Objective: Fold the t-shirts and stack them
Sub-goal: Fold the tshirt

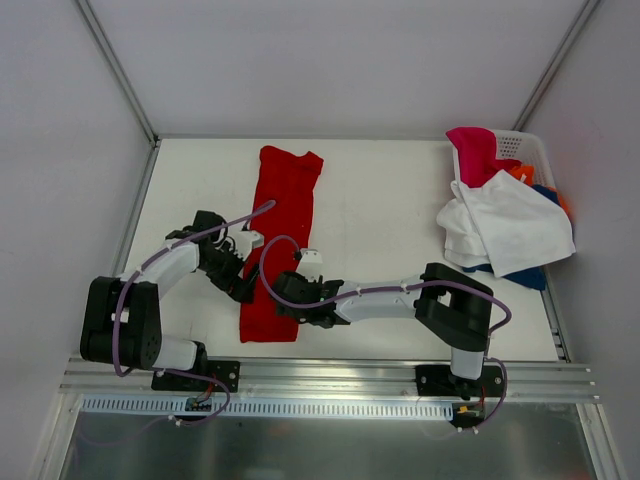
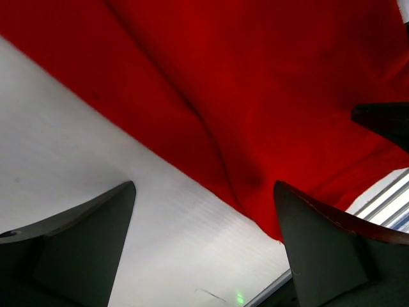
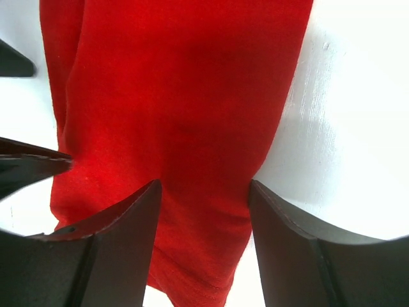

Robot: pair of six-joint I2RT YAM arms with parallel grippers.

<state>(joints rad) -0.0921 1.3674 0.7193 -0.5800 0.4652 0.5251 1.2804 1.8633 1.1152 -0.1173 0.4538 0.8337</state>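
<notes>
Left gripper (image 1: 244,287) stands at the 9 o'clock edge of the bright red cotton t-shirt (image 1: 285,220), near that strip's 6 o'clock end; in the left wrist view its fingers (image 2: 89,243) are spread wide, with bare table and the shirt's hem lying in the gap, and nothing is clamped; the finger on the 3 o'clock side overlaps the cloth, though contact cannot be confirmed. Right gripper (image 1: 282,306) approaches from the 3 o'clock side and is over the same end of the shirt; in the right wrist view its fingers (image 3: 108,249) are likewise parted, red cloth fills the space between them, and no grip is made. The red shirt lies flat on the white table top (image 1: 380,240) as a long narrow strip running from 12 to 6 o'clock, left of centre, with a soft crease showing along it. At 2 o'clock sits a white perforated plastic basket (image 1: 522,148); a magenta pink t-shirt (image 1: 475,150) hangs over its 9 o'clock rim; a white t-shirt (image 1: 510,225) spills out towards 6 o'clock; an orange t-shirt (image 1: 521,174) and a blue t-shirt (image 1: 527,276) show only in part from beneath the white one.
</notes>
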